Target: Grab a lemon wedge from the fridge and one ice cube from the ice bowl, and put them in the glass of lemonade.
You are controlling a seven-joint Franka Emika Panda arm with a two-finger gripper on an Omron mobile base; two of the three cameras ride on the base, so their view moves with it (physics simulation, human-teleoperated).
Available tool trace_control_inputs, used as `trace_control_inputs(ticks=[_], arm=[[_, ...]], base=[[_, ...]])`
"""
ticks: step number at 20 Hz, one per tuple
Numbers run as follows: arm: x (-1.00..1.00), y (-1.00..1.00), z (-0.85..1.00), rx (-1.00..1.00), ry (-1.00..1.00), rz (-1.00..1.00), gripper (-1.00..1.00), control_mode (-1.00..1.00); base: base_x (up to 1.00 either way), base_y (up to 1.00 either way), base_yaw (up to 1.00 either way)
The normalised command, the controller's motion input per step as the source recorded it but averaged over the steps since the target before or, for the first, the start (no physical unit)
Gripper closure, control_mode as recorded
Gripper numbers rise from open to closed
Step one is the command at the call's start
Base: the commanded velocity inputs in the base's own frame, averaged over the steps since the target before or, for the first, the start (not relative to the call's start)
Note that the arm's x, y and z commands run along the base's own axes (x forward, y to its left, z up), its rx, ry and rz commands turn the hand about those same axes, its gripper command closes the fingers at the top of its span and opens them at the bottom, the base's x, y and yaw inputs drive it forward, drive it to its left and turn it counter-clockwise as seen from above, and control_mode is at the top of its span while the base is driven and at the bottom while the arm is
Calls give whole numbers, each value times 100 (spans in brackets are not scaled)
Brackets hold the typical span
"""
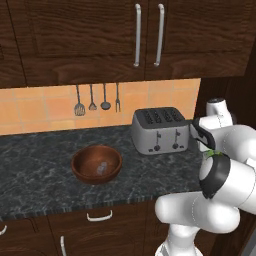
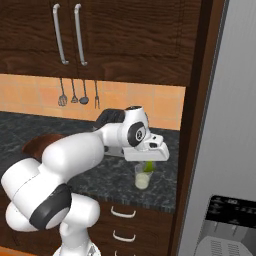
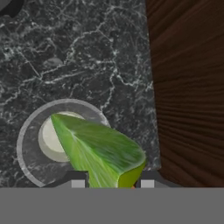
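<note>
Above the glass of lemonade (image 3: 33, 144), hand (image 3: 112, 183) clamps the lemon wedge (image 3: 100, 153).

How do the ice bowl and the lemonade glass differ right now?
The ice bowl is wide, shallow, dark brown wood; the glass of lemonade is narrow, upright and clear. The ice bowl holds a pale ice cube; the glass holds yellowish liquid. The gripper holds the lemon wedge over the glass, away from the ice bowl. Both stand on the counter.
</note>
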Motion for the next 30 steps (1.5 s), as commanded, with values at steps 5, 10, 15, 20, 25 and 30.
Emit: trace_control_inputs(ticks=[5,10,15,20,25,30], arm=[[-1,12,-4,-2,0,0,100,-100],[2,0,-3,0,0,0,100,-100],[-36,0,-4,0,0,-1,-100,-100],[-27,1,19,0,-3,-5,-100,-100],[0,25,79,0,-14,-6,-100,-100],[-38,88,57,-2,-34,0,-100,-100]], base=[[0,0,0],[0,0,0],[0,0,0],[0,0,0],[0,0,0],[0,0,0]])
